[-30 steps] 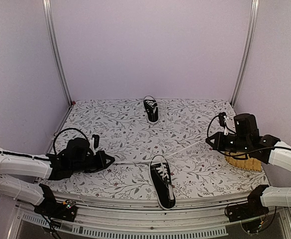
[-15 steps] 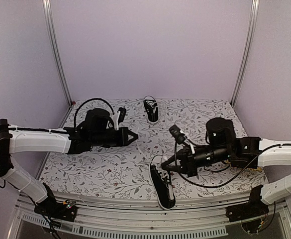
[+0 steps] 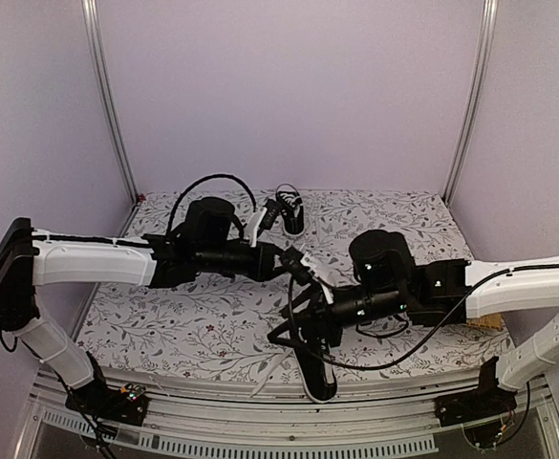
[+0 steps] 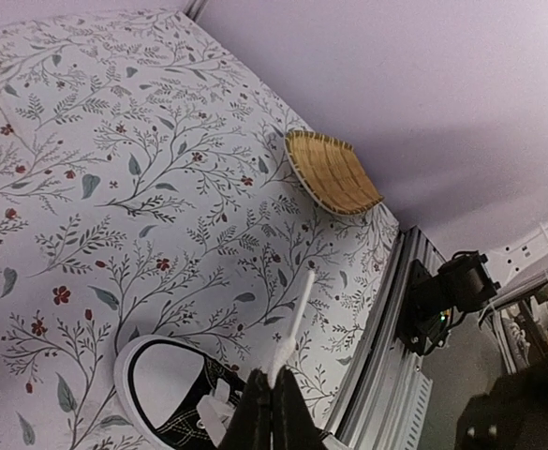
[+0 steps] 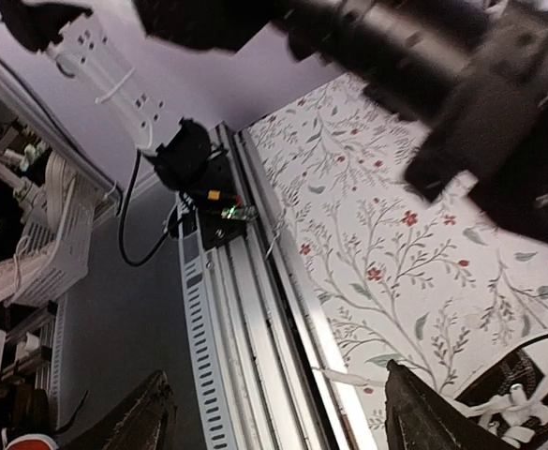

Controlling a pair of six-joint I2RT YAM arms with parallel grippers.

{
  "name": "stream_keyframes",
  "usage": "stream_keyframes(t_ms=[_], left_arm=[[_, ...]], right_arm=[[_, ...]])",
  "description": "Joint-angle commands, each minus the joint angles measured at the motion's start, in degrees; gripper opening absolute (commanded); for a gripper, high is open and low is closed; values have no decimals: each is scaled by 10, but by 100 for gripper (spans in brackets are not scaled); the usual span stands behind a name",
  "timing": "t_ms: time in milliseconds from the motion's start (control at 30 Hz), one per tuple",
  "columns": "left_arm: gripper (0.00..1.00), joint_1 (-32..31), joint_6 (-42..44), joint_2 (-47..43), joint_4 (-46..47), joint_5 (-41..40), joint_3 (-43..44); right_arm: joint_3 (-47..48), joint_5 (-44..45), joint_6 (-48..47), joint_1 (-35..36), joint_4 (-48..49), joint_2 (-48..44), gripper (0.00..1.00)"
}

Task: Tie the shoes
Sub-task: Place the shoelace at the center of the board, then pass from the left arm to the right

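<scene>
The left tool (image 4: 274, 401) is pinching a white lace (image 4: 295, 309) above the near shoe (image 4: 161, 380). The right tool (image 5: 275, 375) is gaping wide, gripping nothing.

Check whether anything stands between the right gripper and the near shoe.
Nothing visible does. The open right gripper hangs close over the near shoe, with only a loose lace beneath it. The left gripper, shut on a lace end, appears clear of that gap.
</scene>
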Motion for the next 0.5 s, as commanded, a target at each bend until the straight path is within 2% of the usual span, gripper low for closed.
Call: stream_keyframes(t_ms=[0,200,467], left_arm=[[0,-22,28,-1,34,22,1],[0,-35,25,-17,69,27,-8],[0,-41,28,-34,51,17,-8]], right_arm=[[-40,19,35,-96,-13,-66,78],[-106,-49,43,-198,56,-99,77],[-91,-117,-9,-212,126,-45,75]])
